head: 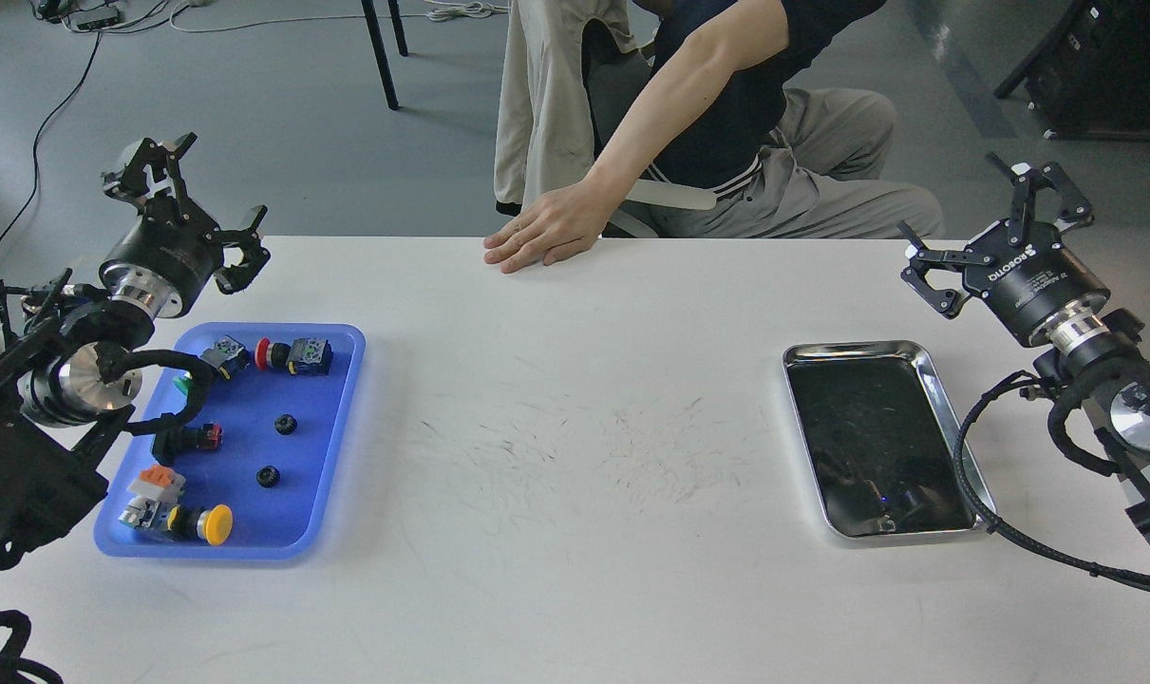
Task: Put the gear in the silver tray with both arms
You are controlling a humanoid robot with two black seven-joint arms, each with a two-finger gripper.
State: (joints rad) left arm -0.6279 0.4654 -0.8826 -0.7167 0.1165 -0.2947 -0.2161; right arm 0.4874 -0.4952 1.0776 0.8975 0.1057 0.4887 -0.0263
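Note:
Two small black gears [286, 425] [268, 476] lie on the floor of the blue plastic tray [342, 418] at the table's left. The silver tray [951, 418] sits at the right with a bare, dark mirror-like bottom. My left gripper [206, 198] hangs open above the table's far left corner, behind the blue tray and apart from the gears. My right gripper [988, 228] is open too, raised above the table's far right corner, behind the silver tray. Neither holds anything.
The blue tray also holds several push buttons and switches, among them a yellow one [216, 524] and a red one [264, 353]. A seated person rests a hand [541, 237] on the table's far edge. Cables loop beside both arms.

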